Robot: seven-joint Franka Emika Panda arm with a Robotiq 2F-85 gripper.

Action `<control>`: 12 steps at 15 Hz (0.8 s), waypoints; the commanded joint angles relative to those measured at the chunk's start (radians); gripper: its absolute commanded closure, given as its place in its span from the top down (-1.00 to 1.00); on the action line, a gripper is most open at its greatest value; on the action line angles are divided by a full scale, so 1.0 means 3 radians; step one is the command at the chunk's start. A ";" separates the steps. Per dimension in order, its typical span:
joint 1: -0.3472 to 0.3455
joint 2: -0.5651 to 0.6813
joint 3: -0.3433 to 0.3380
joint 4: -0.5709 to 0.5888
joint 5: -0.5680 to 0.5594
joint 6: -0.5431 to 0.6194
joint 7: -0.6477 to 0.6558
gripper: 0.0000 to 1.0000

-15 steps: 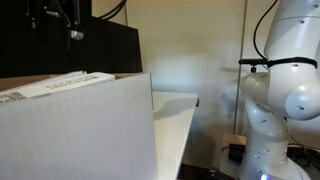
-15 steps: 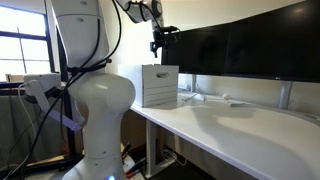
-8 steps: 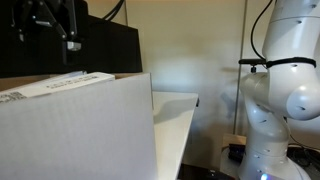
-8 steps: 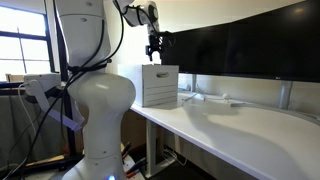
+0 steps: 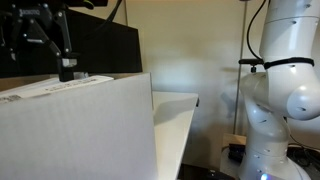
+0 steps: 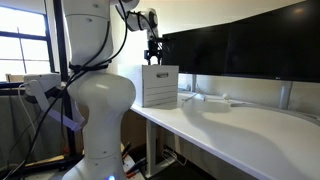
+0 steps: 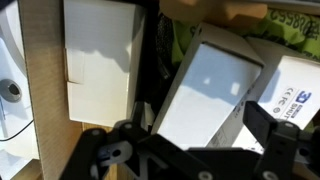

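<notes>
while the gripper hangs just over the open cardboard box, its jaws stand wide apart, gripping nothing, one finger touching a white carton. slanted white carton lies inside the box below them. in the wrist view its long axis runs lower left to upper right.

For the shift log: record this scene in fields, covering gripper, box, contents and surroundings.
gripper: open, holds nothing, over the box's open top
box: cardboard, upright, at the desk's end
contents: three white cartons, a green packet
desk: white
behind: dark monitors
</notes>
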State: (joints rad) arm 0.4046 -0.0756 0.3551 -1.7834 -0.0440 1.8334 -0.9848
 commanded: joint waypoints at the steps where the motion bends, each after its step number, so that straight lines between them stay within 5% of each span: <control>1: -0.0027 0.0124 0.0009 0.0142 0.0057 -0.0123 -0.0095 1.00; 12: -0.0038 0.0334 0.0024 0.0421 -0.0018 -0.0270 -0.0057 1.00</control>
State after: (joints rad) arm 0.4025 0.0053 0.3529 -1.6957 -0.0446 1.7844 -0.9849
